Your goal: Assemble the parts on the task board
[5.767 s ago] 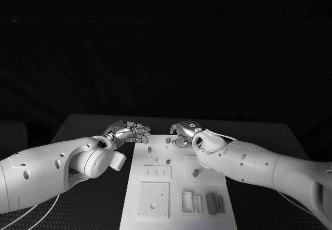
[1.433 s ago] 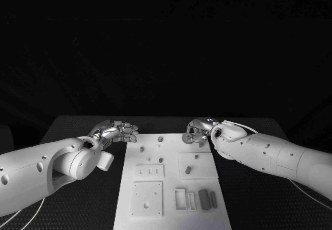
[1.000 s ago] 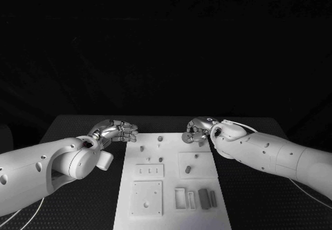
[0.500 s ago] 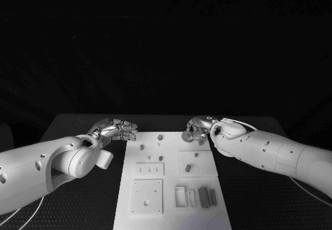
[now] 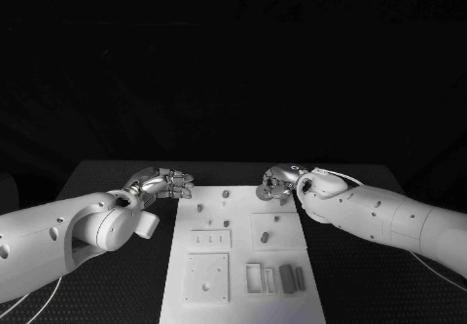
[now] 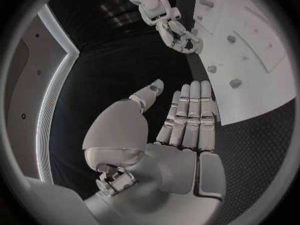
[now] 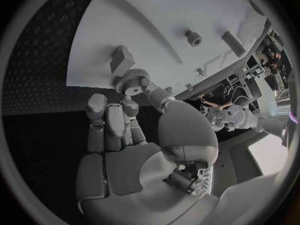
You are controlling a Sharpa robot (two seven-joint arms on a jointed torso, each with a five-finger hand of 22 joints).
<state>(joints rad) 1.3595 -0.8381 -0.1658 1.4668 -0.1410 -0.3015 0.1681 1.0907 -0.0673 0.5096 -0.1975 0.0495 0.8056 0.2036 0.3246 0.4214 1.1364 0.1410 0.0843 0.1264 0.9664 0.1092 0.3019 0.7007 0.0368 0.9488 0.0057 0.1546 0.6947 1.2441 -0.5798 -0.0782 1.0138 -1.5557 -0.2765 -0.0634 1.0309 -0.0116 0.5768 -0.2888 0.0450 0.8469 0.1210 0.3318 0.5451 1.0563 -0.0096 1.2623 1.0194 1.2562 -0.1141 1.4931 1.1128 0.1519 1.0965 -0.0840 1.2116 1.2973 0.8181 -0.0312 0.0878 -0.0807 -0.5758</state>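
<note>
The right hand (image 5: 277, 183) is down at the far right corner of the task board (image 5: 243, 270), pinching a small round gear-like part (image 7: 130, 80) at its fingertips. The left hand (image 5: 163, 183) hangs just beside the board's far left edge over the desk (image 5: 117, 283), fingers straight, together, holding nothing
</note>
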